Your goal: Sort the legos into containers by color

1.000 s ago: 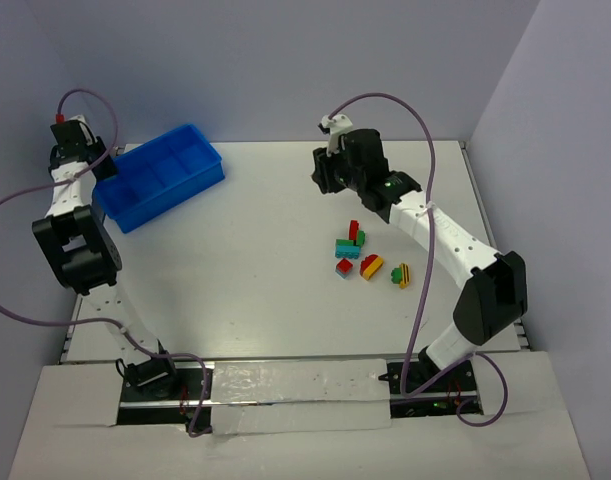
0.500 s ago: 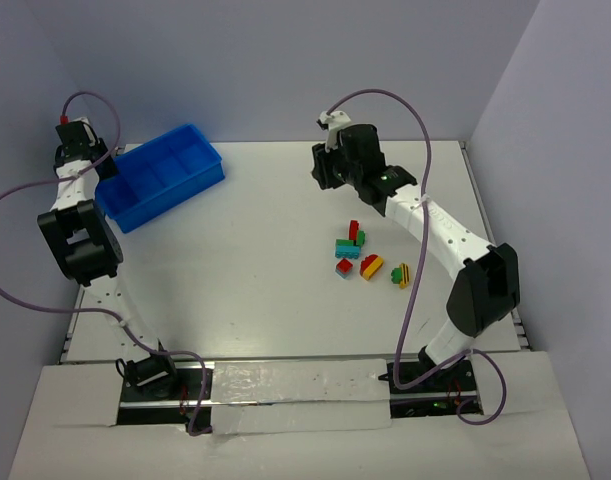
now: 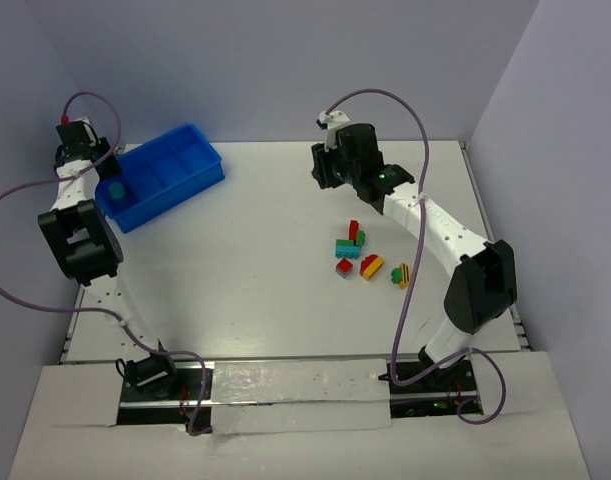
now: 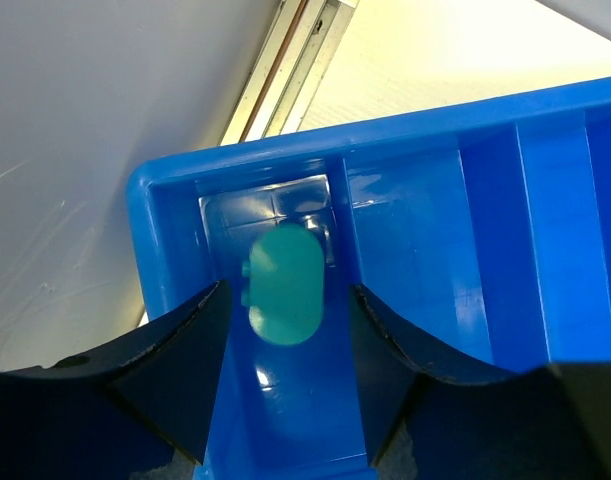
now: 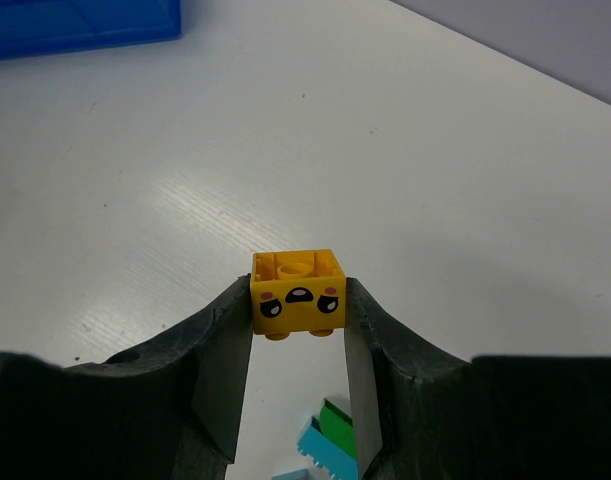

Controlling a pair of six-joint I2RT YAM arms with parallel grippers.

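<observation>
My left gripper (image 3: 103, 172) is open above the left end compartment of the blue bin (image 3: 185, 135). In the left wrist view, a teal brick (image 4: 285, 285) shows blurred between the open fingers (image 4: 200, 340) over that compartment's floor; the bin's rim (image 4: 385, 125) is behind it. It also shows in the top view (image 3: 116, 187). My right gripper (image 3: 323, 170) is shut on a yellow brick with a face (image 5: 297, 292), held above the table. Loose bricks lie in a cluster: red (image 3: 353, 230), green (image 3: 360, 238), teal (image 3: 346, 248), red-yellow (image 3: 371, 266), yellow-black (image 3: 402, 275).
A corner of the bin (image 5: 75, 25) shows far off in the right wrist view, with a green brick (image 5: 330, 420) and a teal brick (image 5: 320, 450) below the fingers. The side wall (image 4: 105, 150) stands close to the left of the bin.
A teal brick has appeared in the bin's left end compartment under my left gripper. The right arm has shifted slightly left with the yellow brick.
</observation>
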